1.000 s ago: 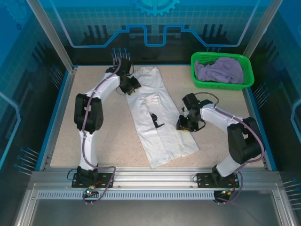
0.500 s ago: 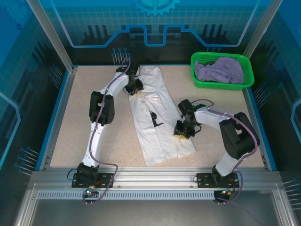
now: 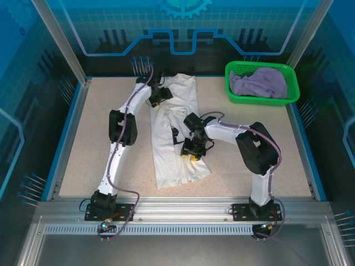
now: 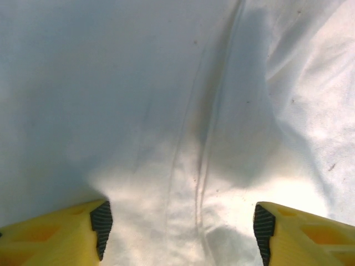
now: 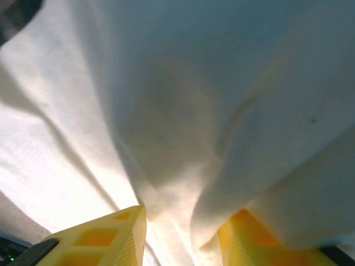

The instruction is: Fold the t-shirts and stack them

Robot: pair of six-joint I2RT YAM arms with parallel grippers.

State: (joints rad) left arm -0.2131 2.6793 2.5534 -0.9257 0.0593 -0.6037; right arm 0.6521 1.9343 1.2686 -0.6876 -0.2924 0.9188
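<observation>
My right claw (image 5: pixel 180 235) is partly open around a loose fold of the white shirt (image 3: pixel 166 160), with cloth bunched between its yellow fingers (image 5: pixel 102 238). Seen from above, it sits at the centre of the table (image 3: pixel 83 138), on the shirt's 3 o'clock edge.

My left claw (image 4: pixel 177 233) is wide open. Its two tips stand far apart with smooth white cloth lying between them, not pinched. From above, it rests at the shirt's 11 o'clock corner, near the far edge of the table.

The white shirt lies as a long, narrow strip running from 12 o'clock to 6 o'clock, just left of centre. The lavender shirt (image 3: pixel 259 82) is crumpled inside the green basket (image 3: pixel 260 66) at 1 o'clock, well apart from both claws.
</observation>
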